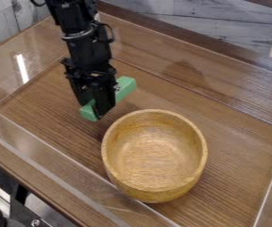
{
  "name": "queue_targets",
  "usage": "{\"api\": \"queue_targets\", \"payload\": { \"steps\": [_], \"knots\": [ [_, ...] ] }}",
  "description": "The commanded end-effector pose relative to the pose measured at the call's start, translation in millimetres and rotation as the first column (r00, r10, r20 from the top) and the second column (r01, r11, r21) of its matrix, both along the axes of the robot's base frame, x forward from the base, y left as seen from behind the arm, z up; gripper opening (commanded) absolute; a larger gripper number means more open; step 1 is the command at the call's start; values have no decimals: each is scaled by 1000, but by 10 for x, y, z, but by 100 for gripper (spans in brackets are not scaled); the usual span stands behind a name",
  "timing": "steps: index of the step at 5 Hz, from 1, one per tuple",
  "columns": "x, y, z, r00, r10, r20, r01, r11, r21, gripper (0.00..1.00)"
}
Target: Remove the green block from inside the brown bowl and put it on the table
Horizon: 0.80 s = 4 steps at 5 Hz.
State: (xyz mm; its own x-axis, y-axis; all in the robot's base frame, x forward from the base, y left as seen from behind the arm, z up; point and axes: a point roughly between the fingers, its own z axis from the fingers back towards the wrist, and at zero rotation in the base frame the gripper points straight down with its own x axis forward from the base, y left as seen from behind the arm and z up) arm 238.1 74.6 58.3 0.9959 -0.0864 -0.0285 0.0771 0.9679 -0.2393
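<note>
The green block [122,88] is outside the brown bowl [155,152], to its upper left, low over the table [209,93]. My black gripper [97,104] points steeply down and is shut on the block across its middle. The block's two ends stick out on either side of the fingers [85,96]. Its lower end [89,113] looks to be at or just above the tabletop; contact cannot be told. The bowl is upright and has nothing inside it.
Clear acrylic walls [43,173] border the table along the front and left. A dark brown wooden edge [209,27] runs along the table at the back.
</note>
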Motion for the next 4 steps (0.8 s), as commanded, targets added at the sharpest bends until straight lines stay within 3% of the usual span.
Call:
{"api": "queue_targets", "payload": {
  "steps": [1,4],
  "knots": [
    [121,54,111,999,1,45,-2,1000,20,0],
    [177,67,73,1000,5,25,-5,1000,12,0]
  ]
}}
